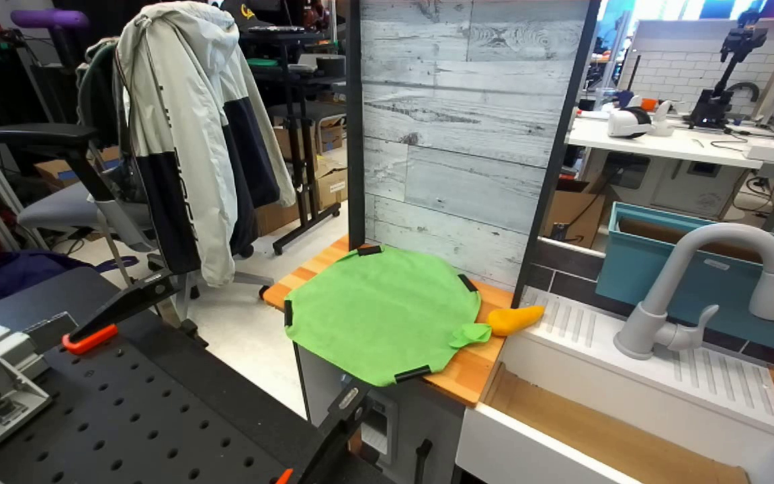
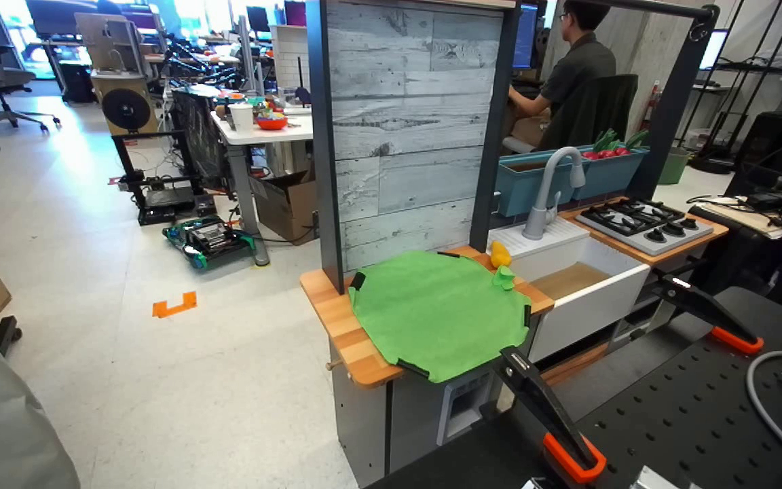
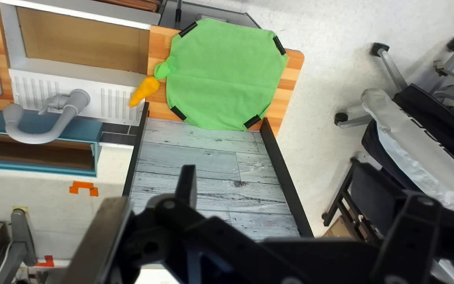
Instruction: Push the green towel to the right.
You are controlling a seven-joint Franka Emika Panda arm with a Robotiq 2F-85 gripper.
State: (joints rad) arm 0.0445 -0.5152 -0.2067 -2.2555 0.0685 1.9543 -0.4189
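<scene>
- Green towel: spread on the wooden worktop, just beside the sink. Left of the sink in both exterior views, right of it in the wrist view. Mostly flat, faint creases, front part poking past the worktop edge.
- Four black strips on the towel's edge: two on the side nearer the sink, two on the side away from it.
- Fingers: released, spread wide apart in the wrist view, well apart from both sink and towel.
- Orange carrot: crosses from the worktop onto the sink's ridged ledge, thin end on the sink side; its green leaf touches the towel.
- Grey faucet: stands on the sink's ledge.
- Blue troughs: behind the sink, one holding red things.
- Grey plank board: upright behind the worktop, on the towel side of the sink.
- Stove: just beside the sink, side away from the towel.
- Black holed plate: in front of the sink; two black-and-orange clamps along its edge.
- Pale jacket over a chair: well apart from the sink, towel side.
- Person: seated beyond the sink.
</scene>
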